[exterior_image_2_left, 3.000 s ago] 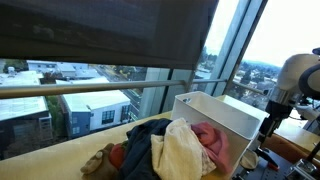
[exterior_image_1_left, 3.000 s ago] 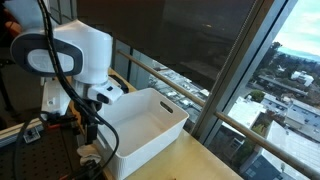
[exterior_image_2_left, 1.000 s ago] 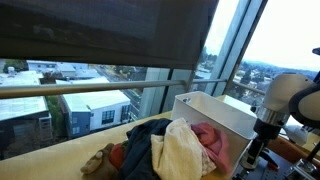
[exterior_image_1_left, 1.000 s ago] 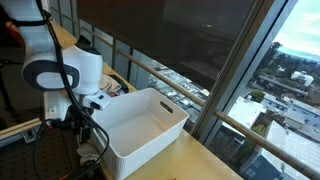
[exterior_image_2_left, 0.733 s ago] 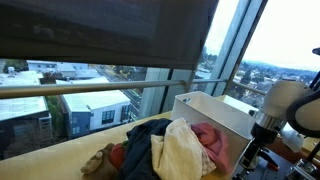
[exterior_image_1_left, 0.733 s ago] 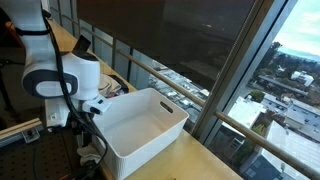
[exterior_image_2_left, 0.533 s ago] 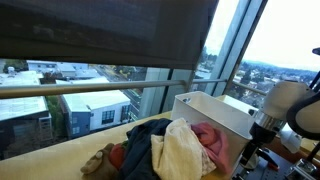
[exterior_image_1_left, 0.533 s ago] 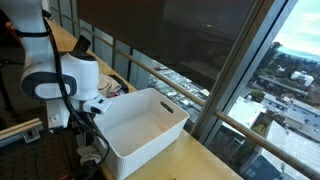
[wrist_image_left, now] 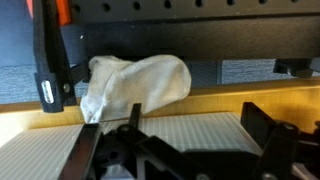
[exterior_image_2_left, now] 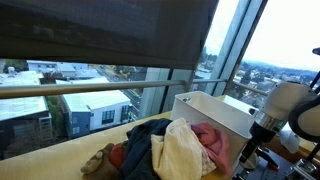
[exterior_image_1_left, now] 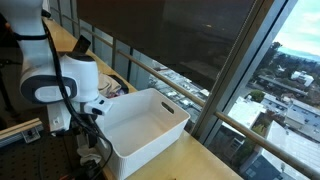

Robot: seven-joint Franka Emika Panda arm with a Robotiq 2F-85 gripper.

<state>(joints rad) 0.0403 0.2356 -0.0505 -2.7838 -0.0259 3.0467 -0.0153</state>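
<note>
Down at 6 o'clock in my wrist view sits the gripper (wrist_image_left: 175, 158). Its dark fingers (wrist_image_left: 85, 155) are spread wide and nothing is caught between them. At about 11 o'clock from it lies a crumpled white cloth (wrist_image_left: 135, 82) over a wooden edge (wrist_image_left: 210, 100) that runs across the view from 9 to 3 o'clock. The cloth is clear of the fingers, not touching them. Just beside it at its 9 o'clock stands an orange-handled clamp (wrist_image_left: 50, 60), upright (I can't tell whether the two touch). Between the gripper and the wooden edge is a pale ribbed surface (wrist_image_left: 190, 130), and I can't make out what it is.

In both exterior views the arm (exterior_image_1_left: 60, 80) hangs bent low beside a white plastic bin (exterior_image_1_left: 150, 125), at the bin's 9 o'clock in one and its 3 o'clock in the other. Its gripper end is visible there. In an exterior view a heap of clothes (exterior_image_2_left: 165, 150) in dark blue, cream, pink and mustard lies at 8 o'clock from the bin, right up against it.
</note>
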